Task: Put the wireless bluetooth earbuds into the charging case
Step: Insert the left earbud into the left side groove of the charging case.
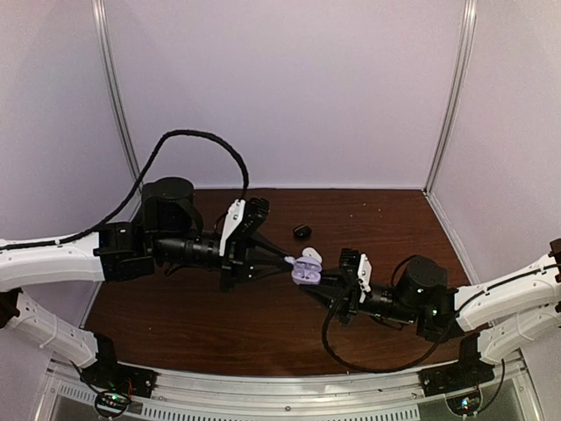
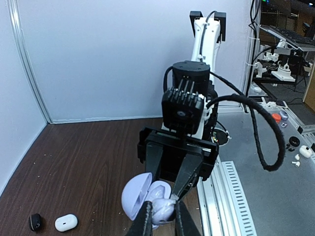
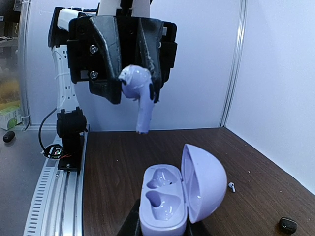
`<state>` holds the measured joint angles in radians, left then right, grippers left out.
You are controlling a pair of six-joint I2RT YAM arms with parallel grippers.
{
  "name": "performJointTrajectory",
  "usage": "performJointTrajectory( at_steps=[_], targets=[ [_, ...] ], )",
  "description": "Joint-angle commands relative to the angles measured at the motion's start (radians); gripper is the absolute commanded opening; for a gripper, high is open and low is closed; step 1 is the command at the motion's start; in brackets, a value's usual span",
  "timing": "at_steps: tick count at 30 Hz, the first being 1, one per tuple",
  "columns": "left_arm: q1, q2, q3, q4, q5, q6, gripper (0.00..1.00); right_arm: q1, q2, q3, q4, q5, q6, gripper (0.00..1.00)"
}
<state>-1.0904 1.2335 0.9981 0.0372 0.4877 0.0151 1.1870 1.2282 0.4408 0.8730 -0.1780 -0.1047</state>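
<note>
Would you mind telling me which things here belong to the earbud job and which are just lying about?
In use:
lavender earbud, in the jaws of the left gripper
open lavender charging case, in the jaws of the right gripper
other stemmed earbud, on the table, still to go into the case

Lying about:
black case
white case

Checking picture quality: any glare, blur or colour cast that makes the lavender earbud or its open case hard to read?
Right wrist view: sharp, soft highlights on the open glossy lavender charging case, the pale lavender stemmed earbud crisp. Left wrist view: jaws of the left gripper blur at the bottom edge. Top external view: dim, walls tinted violet.
</note>
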Motion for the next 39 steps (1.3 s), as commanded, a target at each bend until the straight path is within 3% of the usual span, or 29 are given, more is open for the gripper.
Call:
performJointTrajectory(
  at_steps=[1,39],
  targets=[
    [-0.012,0.021,-0.006,0.073,0.023,-0.012,0.13,-0.003,0.001,0.031,0.027,-0.007,-0.001,0.00],
    [-0.016,0.062,0.025,-0.028,-0.013,0.009,0.12,-0.001,-0.025,0.018,0.033,-0.043,-0.015,0.00]
  ],
)
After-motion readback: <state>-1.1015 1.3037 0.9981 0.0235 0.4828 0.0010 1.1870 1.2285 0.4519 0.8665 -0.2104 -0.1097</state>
